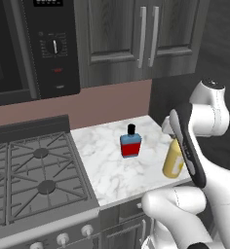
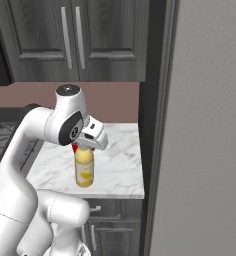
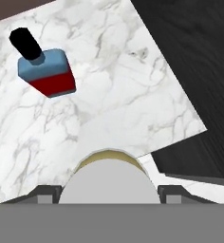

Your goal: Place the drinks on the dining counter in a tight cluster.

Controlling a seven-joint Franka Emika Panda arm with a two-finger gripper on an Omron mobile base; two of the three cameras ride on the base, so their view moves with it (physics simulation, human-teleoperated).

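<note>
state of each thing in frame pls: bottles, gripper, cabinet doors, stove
yellow bottle: upright, worktop front edge, cap between the fingers
red-and-blue bottle: upright, mid-worktop, free
gripper: over the yellow bottle's cap; grip unclear
upper cabinet doors: closed
gas stove: no flame, nothing on it

The left base view looks forward and down from behind the arm, over the stove point(image 1: 36, 170) and the marble surface point(image 1: 112, 168). The right base view faces the same surface point(image 2: 115, 170) from the other side, beside a tall grey panel point(image 2: 205, 125). Both share the yellow bottle point(image 1: 173, 160). The hand view looks steeply down, very near that bottle's cap point(image 3: 110, 182).
</note>
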